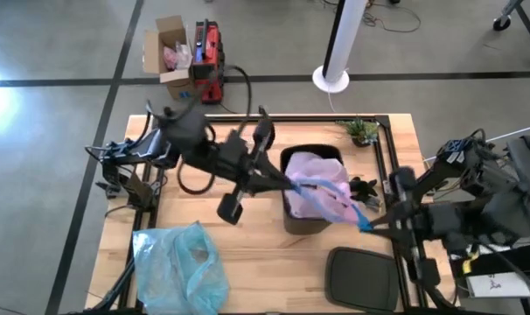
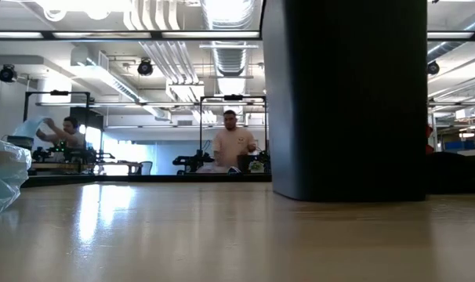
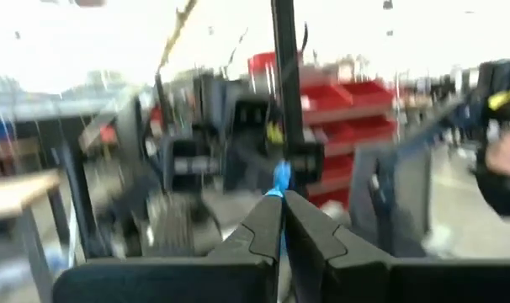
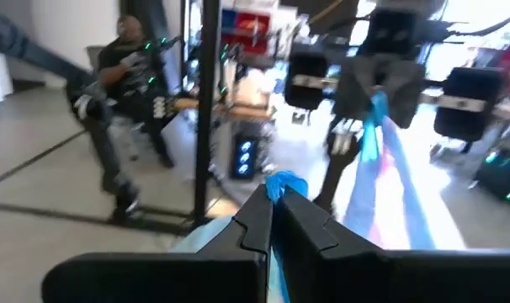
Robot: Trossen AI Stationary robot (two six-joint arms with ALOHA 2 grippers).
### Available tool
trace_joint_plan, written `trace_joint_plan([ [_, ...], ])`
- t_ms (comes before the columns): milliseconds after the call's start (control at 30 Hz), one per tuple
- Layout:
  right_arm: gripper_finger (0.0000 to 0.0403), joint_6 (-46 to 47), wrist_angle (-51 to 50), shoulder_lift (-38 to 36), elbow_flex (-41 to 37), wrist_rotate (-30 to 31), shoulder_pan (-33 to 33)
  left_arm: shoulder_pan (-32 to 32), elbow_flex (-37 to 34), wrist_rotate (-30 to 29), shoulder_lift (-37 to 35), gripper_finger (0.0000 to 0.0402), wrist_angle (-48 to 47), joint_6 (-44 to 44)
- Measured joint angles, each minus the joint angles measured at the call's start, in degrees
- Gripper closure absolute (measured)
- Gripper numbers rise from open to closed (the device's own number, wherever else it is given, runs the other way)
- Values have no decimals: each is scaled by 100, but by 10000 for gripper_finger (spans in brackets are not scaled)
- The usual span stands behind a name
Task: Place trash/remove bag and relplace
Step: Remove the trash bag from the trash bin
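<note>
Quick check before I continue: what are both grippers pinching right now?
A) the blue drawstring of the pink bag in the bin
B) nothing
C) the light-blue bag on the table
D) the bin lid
A: blue drawstring shows between the shut fingers of the right gripper and the left gripper, with the pink bag stretched over the black bin.

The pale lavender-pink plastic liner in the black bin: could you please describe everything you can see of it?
The thin, translucent lavender-pink plastic liner sits crumpled in the open top of the black bin, mid-table. Its blue drawstring is drawn out sideways on both sides. The left gripper is shut on the drawstring at the liner's left edge; the right gripper is shut on a drawstring loop past the bin's right rim. A stretched strip of liner trails toward it.
</note>
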Motion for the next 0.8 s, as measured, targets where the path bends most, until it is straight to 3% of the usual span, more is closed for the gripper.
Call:
trace_joint_plan([
  [200,403,-1718,1183,2,266,304,-434,196,2,-54,139,402,1535,81],
  [400,403,-3279,2686,4,467,281,-986,338,3,-736,310,402,2954,-372],
  [633,403,-2808,2346,30,525,-340,-1619,525,7,-858,574,402,2864,-1776],
  [800,403,-1922,1255,126,512,-319,-2025,528,0,-250,764,402,2855,-2395],
])
